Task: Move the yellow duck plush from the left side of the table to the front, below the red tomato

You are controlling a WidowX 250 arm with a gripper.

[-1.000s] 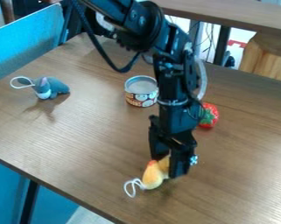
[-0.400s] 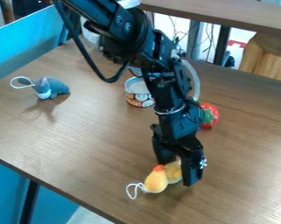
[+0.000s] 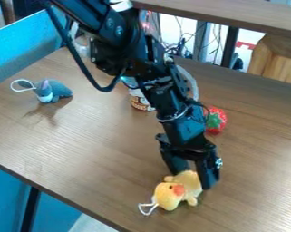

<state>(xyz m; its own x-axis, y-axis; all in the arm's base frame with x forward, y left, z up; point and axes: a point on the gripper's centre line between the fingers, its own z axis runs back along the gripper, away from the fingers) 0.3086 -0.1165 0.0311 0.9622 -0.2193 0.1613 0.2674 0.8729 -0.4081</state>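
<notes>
**Yellow toy duck turns its face outward and shifts together with the gripper**

In the camera view, the gripper (image 3: 197, 179) is now a little lower and more to the right than in the earlier frames, and the arm (image 3: 166, 97) above it leans more. Its two fingers stand just behind the yellow toy duck (image 3: 186, 181) and do not pinch it. The duck is near the front edge of the table (image 3: 93, 149), with its head toward this edge and its white string loop (image 3: 147, 205) beside the head.

The duck has changed too. It has moved in the same direction as the gripper, and it has turned, so that its orange beak (image 3: 179, 190) and its feet are now easy to see. Because both move together, I judge that the duck is only pushed, and the turning suggests that the soft body can roll. Whether the duck is fully lifted from the wood, I cannot tell.

The other things keep their places: the grey toy mouse (image 3: 58, 89) is at the left of the view, the red strawberry (image 3: 215, 121) is behind the gripper, and the can (image 3: 140, 102) is partly covered by the arm. For the work in hand, the duck is not under control, as the open fingers do not hold it.
</notes>
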